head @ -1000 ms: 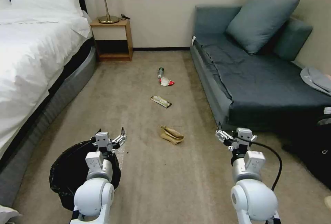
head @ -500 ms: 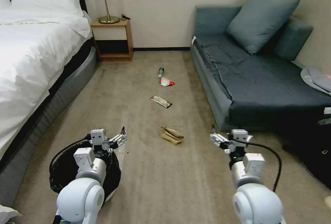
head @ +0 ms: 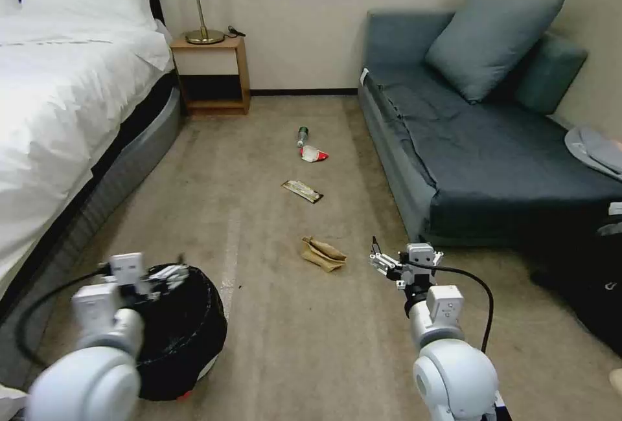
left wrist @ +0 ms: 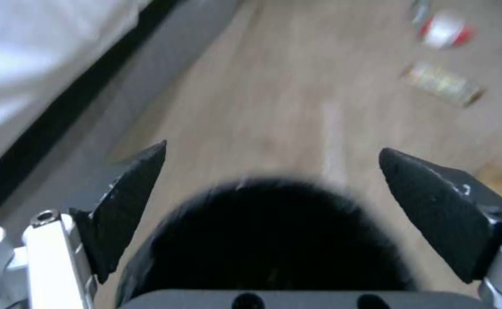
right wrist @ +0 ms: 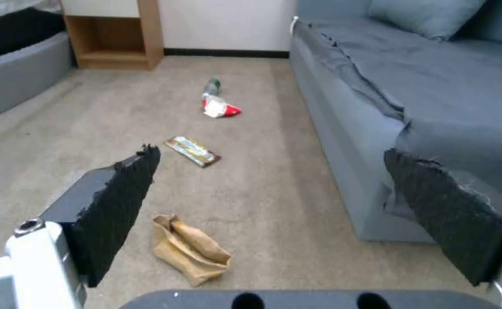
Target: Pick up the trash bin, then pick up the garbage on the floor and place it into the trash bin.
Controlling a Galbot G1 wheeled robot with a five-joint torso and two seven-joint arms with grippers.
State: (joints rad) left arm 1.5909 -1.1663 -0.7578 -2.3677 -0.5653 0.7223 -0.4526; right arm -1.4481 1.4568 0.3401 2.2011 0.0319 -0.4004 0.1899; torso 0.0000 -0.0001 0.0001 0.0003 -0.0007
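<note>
The left gripper (left wrist: 271,206) hangs right over the bin (head: 178,333) at the near left, its fingers (left wrist: 131,201) spread wide with the black rim between them in the left wrist view. They touch nothing. The bin stands upright on the carpet (head: 291,343), just beside the bed (head: 58,123), its glossy bag draped over the rim.

Over on the near right, the right gripper (right wrist: 274,214) floats above the carpet with its fingers (right wrist: 119,201) wide apart and nothing in them, close to the front corner of the sofa (head: 492,149).

The garbage lies in a loose line up the middle of the floor. Nearest is the paper bag (head: 322,253), crumpled, a little to the left of the right gripper. Farther off is the wrapper (head: 302,191), flat on the carpet. Farther again sits the packet (head: 313,153), and touching its far side is the bottle (head: 302,135), lying down. Against the far wall stands a nightstand (head: 210,74) with a lamp (head: 197,0) on it.
</note>
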